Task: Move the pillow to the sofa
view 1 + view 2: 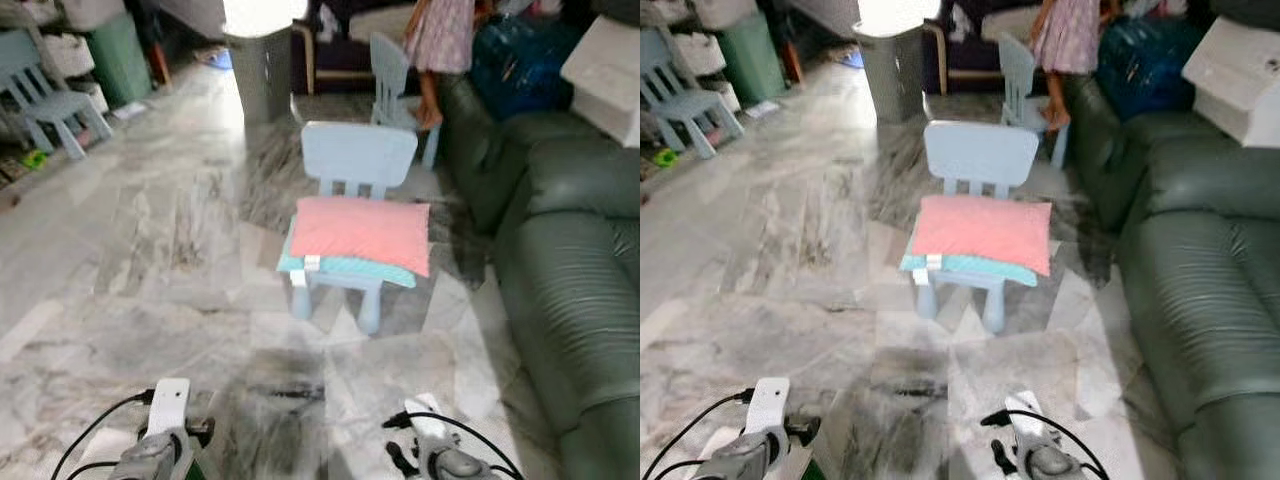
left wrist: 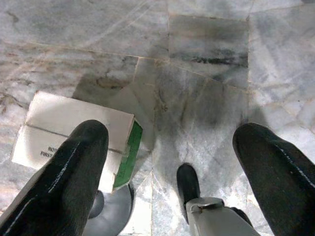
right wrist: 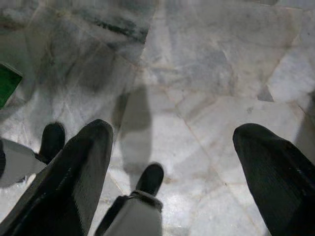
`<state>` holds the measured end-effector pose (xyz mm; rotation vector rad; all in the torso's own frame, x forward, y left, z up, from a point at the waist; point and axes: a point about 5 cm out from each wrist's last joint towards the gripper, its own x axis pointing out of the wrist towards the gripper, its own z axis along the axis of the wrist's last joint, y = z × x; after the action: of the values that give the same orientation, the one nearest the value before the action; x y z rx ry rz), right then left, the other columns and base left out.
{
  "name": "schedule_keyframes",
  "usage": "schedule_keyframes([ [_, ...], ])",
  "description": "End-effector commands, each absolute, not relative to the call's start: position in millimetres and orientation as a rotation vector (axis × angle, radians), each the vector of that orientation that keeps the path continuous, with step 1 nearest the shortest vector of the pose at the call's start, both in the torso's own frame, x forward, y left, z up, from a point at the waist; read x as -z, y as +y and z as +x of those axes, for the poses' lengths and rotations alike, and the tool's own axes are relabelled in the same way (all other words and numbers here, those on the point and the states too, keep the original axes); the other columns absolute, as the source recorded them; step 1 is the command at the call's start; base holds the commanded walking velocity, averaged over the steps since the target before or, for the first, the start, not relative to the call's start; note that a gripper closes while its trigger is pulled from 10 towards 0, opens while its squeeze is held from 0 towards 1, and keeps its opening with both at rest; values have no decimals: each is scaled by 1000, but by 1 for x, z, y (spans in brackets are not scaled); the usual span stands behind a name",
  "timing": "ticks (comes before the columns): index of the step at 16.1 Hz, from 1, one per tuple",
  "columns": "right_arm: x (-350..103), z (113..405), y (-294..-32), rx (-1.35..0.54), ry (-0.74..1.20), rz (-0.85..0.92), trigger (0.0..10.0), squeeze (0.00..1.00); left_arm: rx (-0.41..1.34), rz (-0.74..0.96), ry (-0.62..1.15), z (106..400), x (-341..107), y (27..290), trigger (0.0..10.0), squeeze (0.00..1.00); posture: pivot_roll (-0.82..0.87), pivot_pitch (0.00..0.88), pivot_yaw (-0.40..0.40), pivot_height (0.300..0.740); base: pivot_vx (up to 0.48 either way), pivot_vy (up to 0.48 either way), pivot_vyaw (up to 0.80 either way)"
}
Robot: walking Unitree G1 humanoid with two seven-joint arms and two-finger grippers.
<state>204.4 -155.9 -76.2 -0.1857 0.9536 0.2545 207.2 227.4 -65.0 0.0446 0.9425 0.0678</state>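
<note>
Left eye view: pink pillow [image 1: 362, 233] lying flat on seat of small pale-blue chair [image 1: 357, 158], a teal cushion [image 1: 345, 268] under it. Untouched; pickup not yet begun, by the look. Dark green sofa [image 1: 575, 260] just to the right of the chair, seat bare near the front — likely drop spot. Both arms low at the frame bottom, well apart from the pillow. Marble floor [image 1: 160, 240] between robot and chair open for the approach.

Right eye view: same layout. Grey bin [image 1: 891, 65] behind the chair, second small chair [image 1: 680, 95] far left, third one [image 1: 1022, 75] at the back beside a person in a pink dress [image 1: 1068, 40]. White box [image 1: 1235, 80] on the sofa's far end, blue bag [image 1: 1145, 60] beyond. Chair backrest may hinder a reach from behind; front side free.

Left wrist view: left hand [image 2: 172, 162] spread wide, holding nothing, aimed down at the floor. White-and-green carton [image 2: 78, 135] on the floor below.

Right wrist view: right hand [image 3: 172, 157] likewise spread, empty, above bare marble.
</note>
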Motion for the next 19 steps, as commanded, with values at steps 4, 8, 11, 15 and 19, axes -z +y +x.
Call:
schedule_keyframes([
  [4,77,202,-163,-236,968,-191,10000,0,-57,48,935,212,63,225,10000,0,-78,0,25,740,462,0,0],
  [8,77,202,-162,-237,966,-189,10000,0,-56,47,944,209,65,224,10000,0,-78,0,23,740,463,0,0],
  [11,77,202,-162,-238,966,-187,10000,0,-62,43,949,208,65,224,10000,0,-78,0,24,740,464,0,0],
  [15,77,202,-162,-237,964,-186,10000,0,-76,41,955,207,66,225,10000,0,-80,0,28,740,292,154,0],
  [19,66,219,-172,-208,874,-151,10000,0,-63,54,875,221,53,237,10000,0,-94,0,30,740,0,0,0],
])
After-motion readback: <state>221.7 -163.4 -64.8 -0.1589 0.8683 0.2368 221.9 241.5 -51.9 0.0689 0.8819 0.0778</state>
